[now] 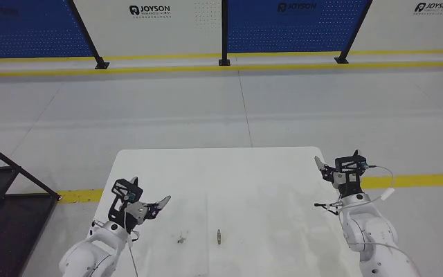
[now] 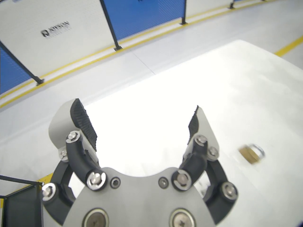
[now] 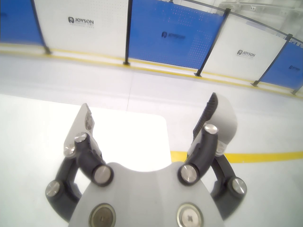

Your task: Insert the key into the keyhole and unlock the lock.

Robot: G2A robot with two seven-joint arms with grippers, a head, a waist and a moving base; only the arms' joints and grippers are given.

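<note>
A small brass padlock (image 1: pixel 219 236) with a silver shackle lies on the white table (image 1: pixel 263 187) near its front edge, about the middle. It also shows in the left wrist view as the padlock (image 2: pixel 252 153), off to the side of the fingers. A small dark item, seemingly the key (image 1: pixel 180 240), lies just left of the padlock. My left gripper (image 1: pixel 154 194) (image 2: pixel 137 105) hovers open over the table's left part, with nothing between its fingers. My right gripper (image 1: pixel 337 158) (image 3: pixel 148 100) stands open and empty at the table's far right corner.
A black frame (image 1: pixel 21 180) stands beside the table's left edge. Grey floor with yellow lines (image 1: pixel 408 181) surrounds the table, and blue and white fence panels (image 1: pixel 291 24) stand far behind it. The table's far half is bare.
</note>
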